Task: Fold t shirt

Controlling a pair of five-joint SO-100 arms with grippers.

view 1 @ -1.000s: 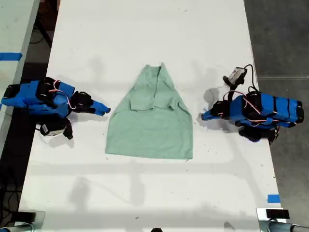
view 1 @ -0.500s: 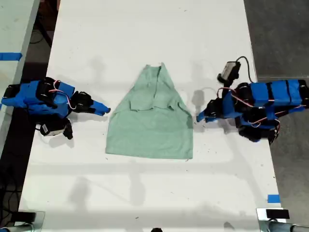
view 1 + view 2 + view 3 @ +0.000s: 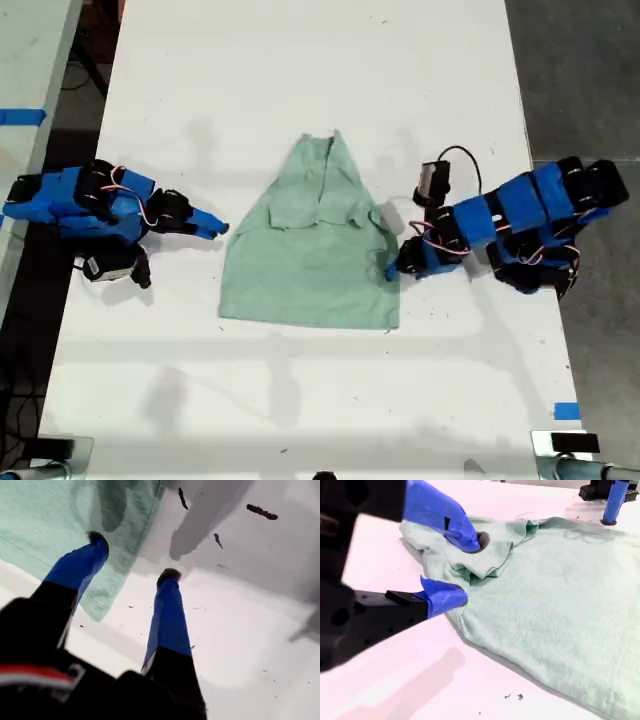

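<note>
Jaws of my first claw (image 3: 133, 556) wide apart, one over t shirt (image 3: 40, 515) edge

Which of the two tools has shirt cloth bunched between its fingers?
My second tool, on the exterior view's right, at the edge of the t shirt. My first tool is open with nothing between its fingers.

My second gripper (image 3: 462, 567), jaws parted, straddles a bunched fold at the edge of the t shirt (image 3: 555, 600), upper fingertip (image 3: 465, 535) pressing the cloth; the other gripper (image 3: 612, 502) stands beyond the shirt's far edge, on the white table (image 3: 395, 680).
</note>
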